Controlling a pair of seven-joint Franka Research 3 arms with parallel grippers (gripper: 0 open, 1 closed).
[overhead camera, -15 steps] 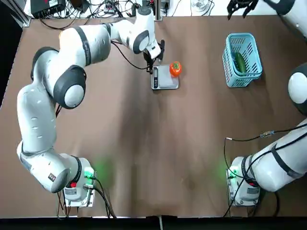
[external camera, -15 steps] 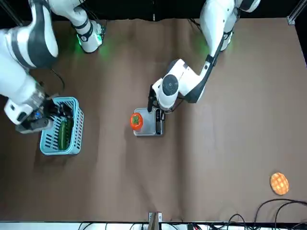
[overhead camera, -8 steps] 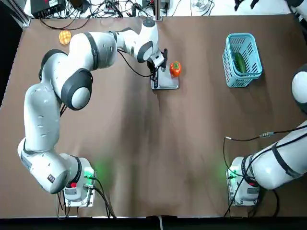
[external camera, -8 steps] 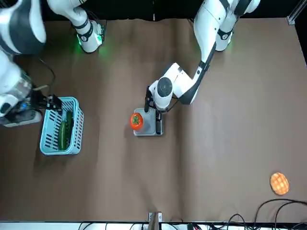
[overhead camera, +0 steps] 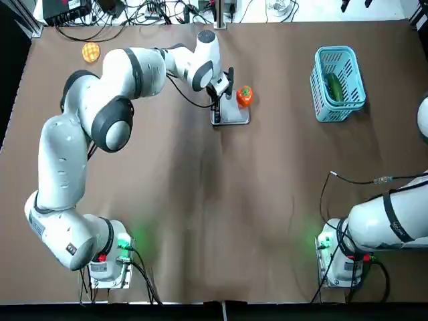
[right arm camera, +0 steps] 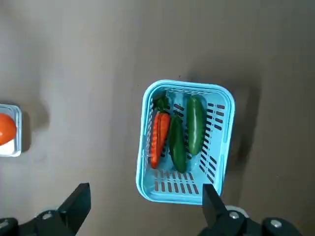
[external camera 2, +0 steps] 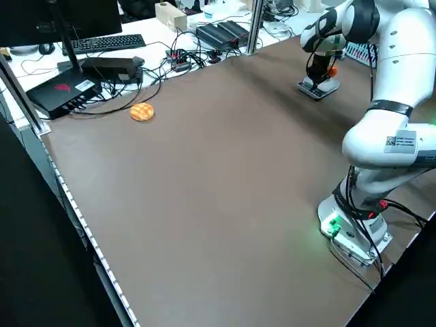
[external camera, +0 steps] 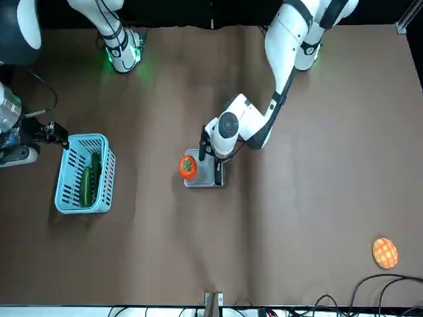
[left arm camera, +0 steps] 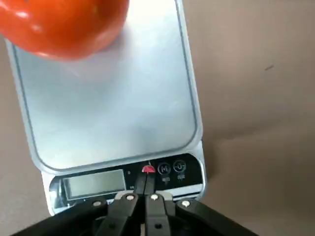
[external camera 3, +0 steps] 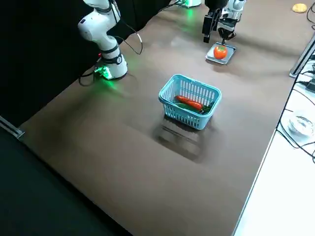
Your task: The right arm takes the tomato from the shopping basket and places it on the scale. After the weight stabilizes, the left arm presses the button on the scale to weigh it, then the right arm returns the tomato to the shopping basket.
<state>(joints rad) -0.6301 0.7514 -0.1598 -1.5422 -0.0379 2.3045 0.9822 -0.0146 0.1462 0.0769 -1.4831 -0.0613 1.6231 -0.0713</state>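
Note:
The orange-red tomato (overhead camera: pixel 244 95) (left arm camera: pixel 64 24) rests on the far corner of the silver scale (overhead camera: pixel 232 111) (left arm camera: pixel 106 105). My left gripper (overhead camera: pixel 216 101) (left arm camera: pixel 145 183) is shut, its fingertips together on the dark control strip at the red button (left arm camera: pixel 147 169). The light-blue shopping basket (overhead camera: pixel 319 87) (right arm camera: pixel 145 142) stands to the right of the scale. My right gripper (right arm camera: pixel 145 189) (external camera: pixel 56 134) hangs open high over the basket's far side, holding nothing.
The basket holds long green vegetables (right arm camera: pixel 195 124) and an orange-red one (right arm camera: pixel 159 137). A yellow-orange waffle-like disc (overhead camera: pixel 91 51) lies far left at the back. Cables and equipment line the table's far edge. The arm bases glow green near the front edge.
The left gripper has shifted slightly down onto the scale's control strip. The right gripper has drawn back from above the basket toward the right edge. The tomato has not moved.

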